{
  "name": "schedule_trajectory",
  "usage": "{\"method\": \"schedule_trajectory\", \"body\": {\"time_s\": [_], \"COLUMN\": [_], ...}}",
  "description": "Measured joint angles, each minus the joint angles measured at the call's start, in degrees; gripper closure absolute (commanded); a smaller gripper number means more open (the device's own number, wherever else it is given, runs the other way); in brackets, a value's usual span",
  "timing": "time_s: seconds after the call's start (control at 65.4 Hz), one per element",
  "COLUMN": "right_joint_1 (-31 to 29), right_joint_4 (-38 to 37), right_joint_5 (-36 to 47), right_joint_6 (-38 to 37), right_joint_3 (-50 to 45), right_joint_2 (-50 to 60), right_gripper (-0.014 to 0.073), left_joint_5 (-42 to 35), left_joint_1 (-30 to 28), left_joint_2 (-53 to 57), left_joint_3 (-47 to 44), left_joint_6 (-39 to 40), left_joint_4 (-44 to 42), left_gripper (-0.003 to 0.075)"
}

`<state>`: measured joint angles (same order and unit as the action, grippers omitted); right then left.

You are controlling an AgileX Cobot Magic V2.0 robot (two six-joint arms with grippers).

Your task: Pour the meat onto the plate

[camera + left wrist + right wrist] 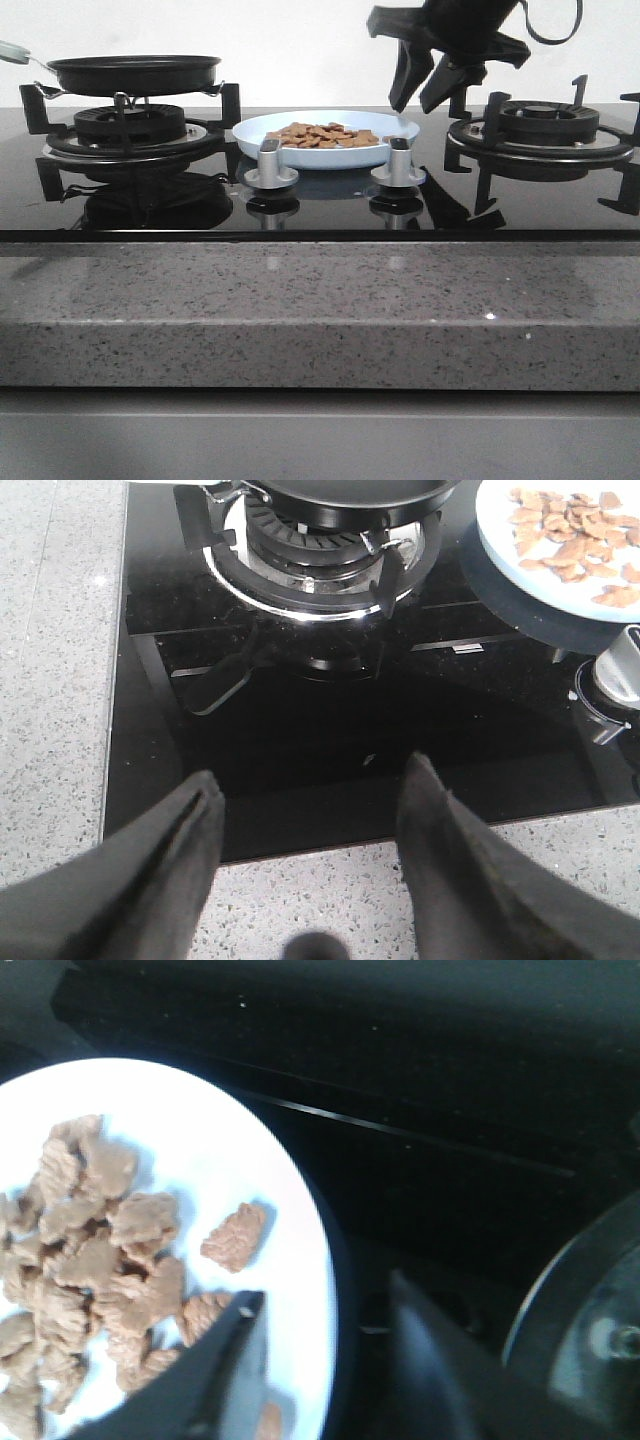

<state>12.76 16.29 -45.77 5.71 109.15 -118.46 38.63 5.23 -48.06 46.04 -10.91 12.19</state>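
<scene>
Meat (325,135): heaped on plate (400,150), between the burners (mid-hob).
Right gripper (425,100): jaws parted, holding nothing, above plate's right rim.
Left gripper (310,810): spread wide, nothing held.
Pan (135,72): on left burner.

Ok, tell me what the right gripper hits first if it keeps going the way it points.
Probably the plate: the open right gripper straddles its right rim, one finger over the meat, the other over the black cooktop. Depth is unclear.

Meat (325,134) heaped on plate (400,150); right end effector (426,88) seemingly empty above.
</scene>
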Motion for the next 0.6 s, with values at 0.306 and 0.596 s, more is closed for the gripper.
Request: {"method": "schedule_trajectory", "body": {"time_s": [0.306,0.596], "right_joint_1": [0.0,0.3], "right_joint_4": [-3.5,-6.5], "right_joint_5": [-5.7,-0.8], "right_joint_6": [0.0,0.0], "right_joint_3": [-1.5,-26.8], "right_joint_2": [10.1,34.1], "right_gripper": [0.0194,0.0194], "left_joint_5": [0.0,0.0], "left_joint_1": [0.0,0.0], "left_joint_2": [0.0,0.0], "left_joint_3": [0.0,0.0], "left_joint_6": [0.0,0.0], "left_joint_4": [0.0,0.0], "left_gripper": [0.0336,0.0336]}}
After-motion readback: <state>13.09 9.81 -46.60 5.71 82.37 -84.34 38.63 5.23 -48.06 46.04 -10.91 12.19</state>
